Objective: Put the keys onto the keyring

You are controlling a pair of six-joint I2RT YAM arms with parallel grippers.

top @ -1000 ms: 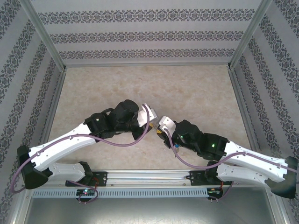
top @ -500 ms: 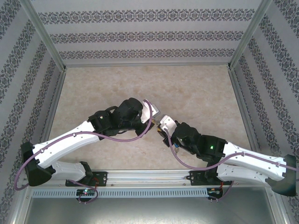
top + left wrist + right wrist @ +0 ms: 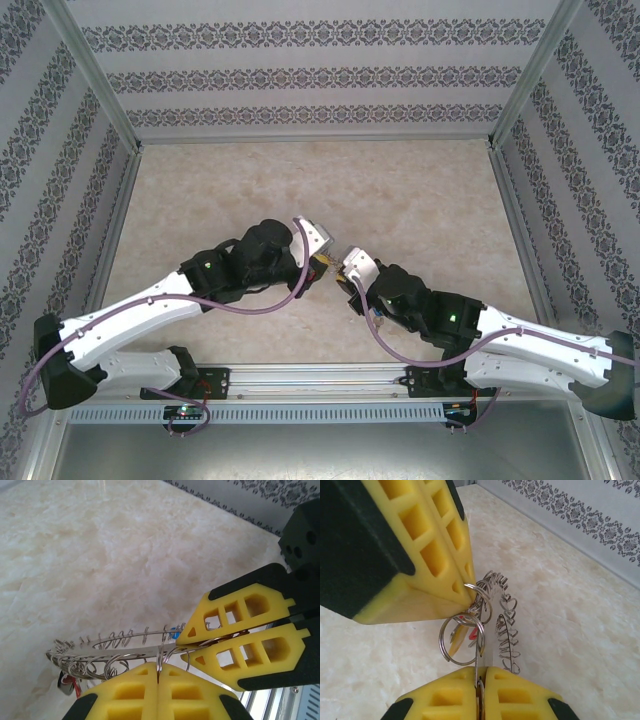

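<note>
**A:** What does the top view give?

**B:** The left gripper (image 3: 325, 264) and the right gripper (image 3: 345, 277) meet tip to tip over the table (image 3: 420, 190), near its front middle. What is between them is too small to tell there.

**A:** And the left wrist view?

**B:** The keyring (image 3: 112, 651) is seen from its edge, lifted above the table. The left jaws are pressed together on one wire loop of its rim. The right gripper (image 3: 186, 647) comes from the right, and its jaws are also closed on a thin, flat key just beside. A red cap (image 3: 71, 683) seems to hang under the far end of the keyring. A blue cap (image 3: 174, 635) peeps out near the right fingers.

**A:** The right wrist view?

**B:** The right jaws pinch, as it seems, a flat key seen edge-on. Red and yellow of the keys (image 3: 471, 633) show behind it. The left gripper (image 3: 467, 592) holds the rim just above.

**A:** How far is the task?

**B:** I judge it to be in the threading step. The keys are gathered at the keyring, but I cannot tell whether each one is really on it. After that the grippers must let go.
</note>
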